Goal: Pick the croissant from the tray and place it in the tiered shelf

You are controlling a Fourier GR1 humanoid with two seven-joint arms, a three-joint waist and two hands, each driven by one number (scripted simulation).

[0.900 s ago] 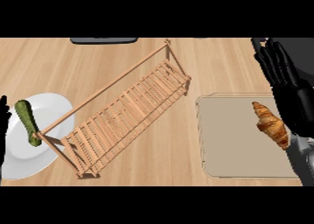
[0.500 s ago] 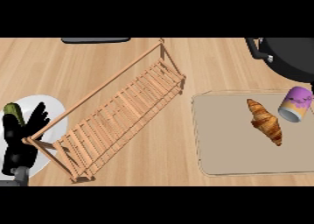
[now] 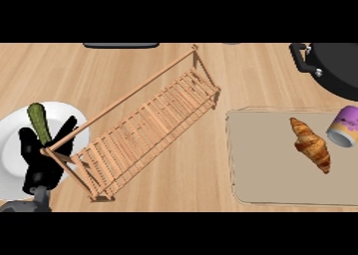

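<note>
A golden-brown croissant (image 3: 311, 144) lies on the beige tray (image 3: 269, 169) at the right, pointing from upper left to lower right. The wooden tiered shelf (image 3: 148, 127) runs diagonally across the middle of the counter. My left hand (image 3: 43, 160) shows at the lower left, fingers straight and pointing up, over the white plate and right beside the shelf's near end. It holds nothing. My right hand is out of view.
A purple-and-white can (image 3: 348, 126) lies at the tray's right edge next to the croissant. A white plate (image 3: 6, 149) with a green cucumber (image 3: 39, 119) sits at the left. A black pan (image 3: 343, 67) occupies the upper right corner.
My right hand has left the view from above the tray, uncovering the can. My left hand has shifted right and up over the plate. The view has shifted slightly.
</note>
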